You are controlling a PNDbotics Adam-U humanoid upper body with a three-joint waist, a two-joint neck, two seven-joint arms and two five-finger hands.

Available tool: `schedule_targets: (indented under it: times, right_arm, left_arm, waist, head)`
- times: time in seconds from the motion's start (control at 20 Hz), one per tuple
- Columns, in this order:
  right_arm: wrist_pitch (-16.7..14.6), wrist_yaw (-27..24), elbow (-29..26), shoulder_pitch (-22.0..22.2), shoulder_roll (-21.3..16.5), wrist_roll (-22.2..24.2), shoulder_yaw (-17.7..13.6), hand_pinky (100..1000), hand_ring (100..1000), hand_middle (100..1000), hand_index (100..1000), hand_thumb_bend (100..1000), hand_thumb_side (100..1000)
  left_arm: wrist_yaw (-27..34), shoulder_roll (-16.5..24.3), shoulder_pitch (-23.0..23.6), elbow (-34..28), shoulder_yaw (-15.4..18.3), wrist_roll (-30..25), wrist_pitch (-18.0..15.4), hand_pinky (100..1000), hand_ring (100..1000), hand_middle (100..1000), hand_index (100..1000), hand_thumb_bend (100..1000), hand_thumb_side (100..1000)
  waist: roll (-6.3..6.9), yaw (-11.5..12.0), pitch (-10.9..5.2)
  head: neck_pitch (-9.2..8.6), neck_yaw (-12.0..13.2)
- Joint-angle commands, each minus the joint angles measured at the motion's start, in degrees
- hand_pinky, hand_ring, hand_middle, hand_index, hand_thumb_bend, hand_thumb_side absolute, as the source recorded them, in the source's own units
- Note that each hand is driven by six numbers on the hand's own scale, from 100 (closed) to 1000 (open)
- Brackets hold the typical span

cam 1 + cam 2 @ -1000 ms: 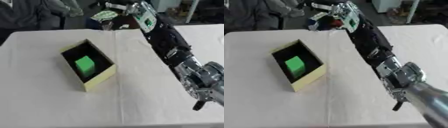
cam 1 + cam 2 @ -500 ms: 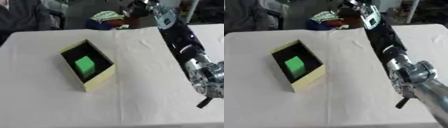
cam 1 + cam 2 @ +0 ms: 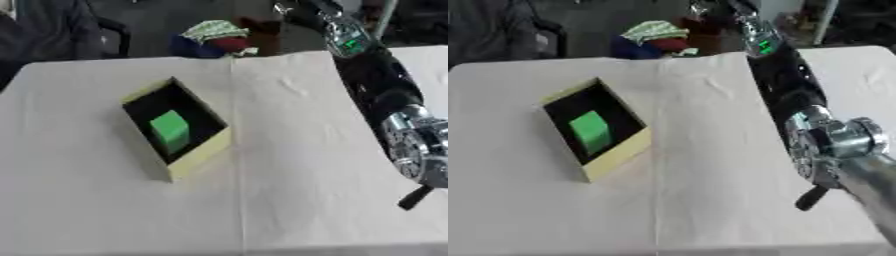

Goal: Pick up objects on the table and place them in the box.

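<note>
A yellow-walled box [image 3: 199, 152] with a black inside sits left of the table's middle, turned askew. A bright green cube [image 3: 170, 130] rests inside it. My right arm [image 3: 378, 85] reaches from the lower right corner up along the table's right side, with a green light on its wrist [image 3: 350, 44]. Only a dark part of my right hand [image 3: 300, 9] shows at the top edge, beyond the table's far edge. Nothing can be seen in it. My left hand shows in neither view.
The table [image 3: 280, 190] wears a white cloth with a crease down its middle. Past the far edge lies a heap of cloth-like things [image 3: 217, 36] in green-white, red and blue. A dark seated figure fills the top left corner.
My right arm has swung to the right and its hand has moved with it at about the same height. The box and cube have stayed put.
</note>
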Motion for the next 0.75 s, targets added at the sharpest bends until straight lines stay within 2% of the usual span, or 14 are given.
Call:
schedule_targets:
  times: [0.05,0.3,0.75]
  right_arm:
    - [2.1,-2.6,0.1,-1.3,-2.3,-2.5,1.4,774,1000,834,927,100,496]
    - [3.1,-4.5,2.3,-0.9,-2.7,-6.4,2.7,772,1000,832,926,100,506]
    - [1.6,-6.0,5.0,-0.1,-2.4,-12.4,5.3,773,1000,832,926,100,514]
  left_arm:
    - [-0.3,0.9,-0.3,-1.1,0.3,0.2,0.1,646,649,724,813,530,611]
    - [-0.3,0.9,-0.3,-1.1,0.3,0.2,0.1,646,649,724,813,529,611]
    - [-0.4,0.9,-0.2,-1.1,0.3,0.2,0.2,646,649,724,815,528,611]
  waist:
    - [0.13,0.0,-0.84]
    - [0.24,0.0,-0.89]
    - [0.27,-0.2,-0.99]
  head:
    - [0.14,0.1]
    - [0.14,0.2]
    - [0.19,0.2]
